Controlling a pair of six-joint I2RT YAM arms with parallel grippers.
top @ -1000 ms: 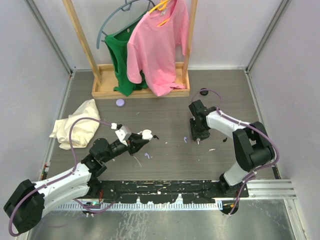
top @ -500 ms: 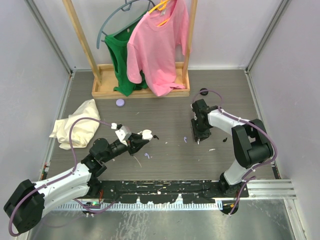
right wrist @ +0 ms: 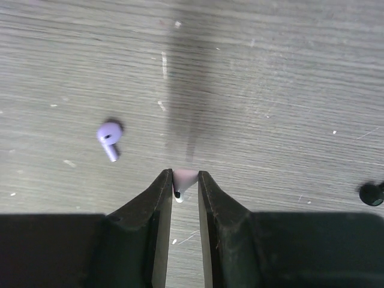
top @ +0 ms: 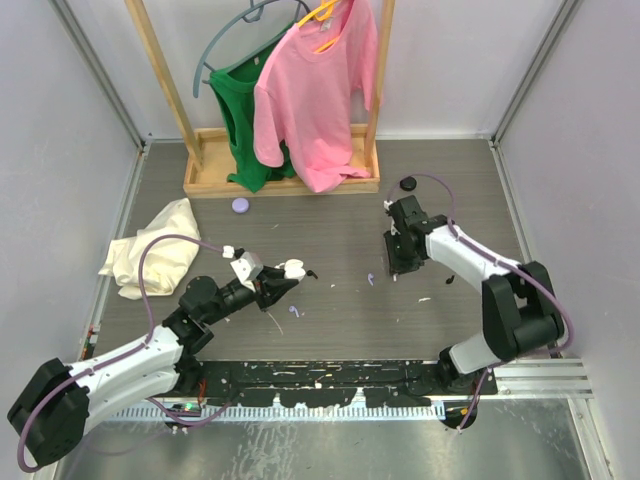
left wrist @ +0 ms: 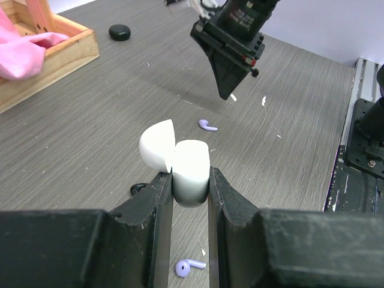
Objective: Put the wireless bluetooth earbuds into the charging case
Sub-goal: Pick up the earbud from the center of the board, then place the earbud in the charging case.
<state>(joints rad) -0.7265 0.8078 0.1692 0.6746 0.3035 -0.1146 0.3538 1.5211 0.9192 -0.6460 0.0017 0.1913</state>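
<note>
My left gripper (left wrist: 190,180) is shut on the white charging case (left wrist: 191,165), held above the table with its lid (left wrist: 157,146) swung open; in the top view the case (top: 293,268) is left of centre. My right gripper (right wrist: 183,178) points down at the table, shut on a pale white earbud (right wrist: 182,180) pinched at its tips. In the top view this gripper (top: 397,272) is at right of centre. A lilac earbud (right wrist: 108,137) lies on the table just left of it. Another lilac earbud (left wrist: 187,267) lies under the case.
A black earbud (right wrist: 372,194) lies right of my right gripper and another black one (left wrist: 139,188) lies near the case. A black oval case (top: 407,184) and a lilac one (top: 240,205) sit near the wooden rack (top: 280,180) with shirts. Cream cloth (top: 150,255) lies at left.
My right gripper's jaws have closed onto the pale earbud, and that arm's elbow has swung out to the right. The left arm and the case have not moved.
</note>
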